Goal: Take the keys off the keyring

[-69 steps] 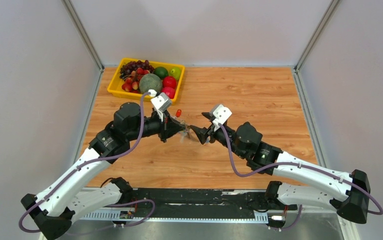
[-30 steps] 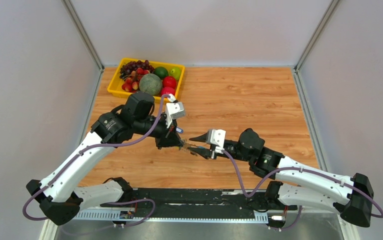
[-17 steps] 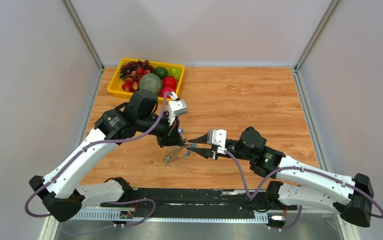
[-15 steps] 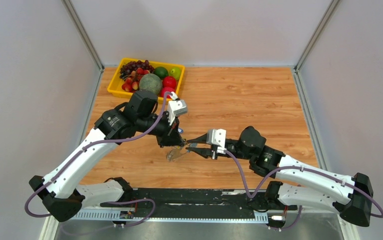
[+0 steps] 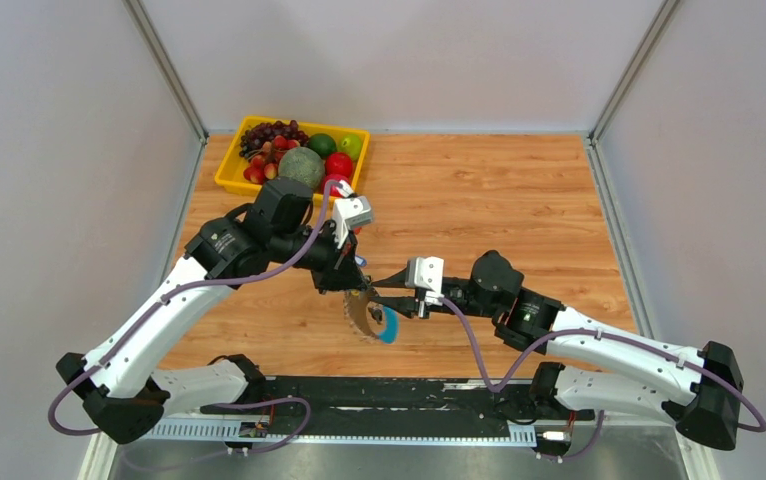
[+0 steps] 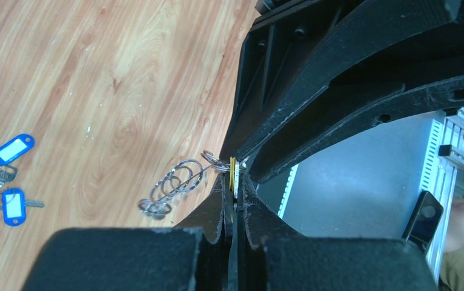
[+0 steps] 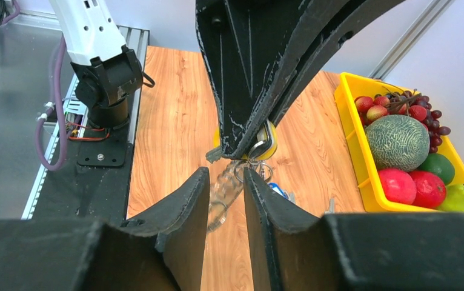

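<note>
My left gripper (image 5: 355, 288) is shut on a thin yellow and silver tag (image 6: 234, 171) at the top of the keyring (image 5: 371, 318). In the top view the keyring hangs under its tips as a blurred grey fan of keys with a blue arc. In the left wrist view it shows as linked silver rings (image 6: 174, 185) beside my left gripper (image 6: 234, 183). My right gripper (image 5: 383, 291) is open and faces the left one from the right. In the right wrist view my right gripper (image 7: 225, 176) has the hanging rings (image 7: 251, 168) just beyond its gap, touching nothing.
A yellow tray (image 5: 227, 172) of fruit stands at the back left, also in the right wrist view (image 7: 349, 136). Two loose blue-tagged keys (image 6: 10, 148) lie on the wooden table (image 5: 519, 200). The black base rail (image 5: 399, 400) runs along the near edge.
Both arms came forward from the table's middle. The right gripper partly closed and edged left toward the left gripper. The keyring bunch swung down and to the right under the left gripper's tips.
</note>
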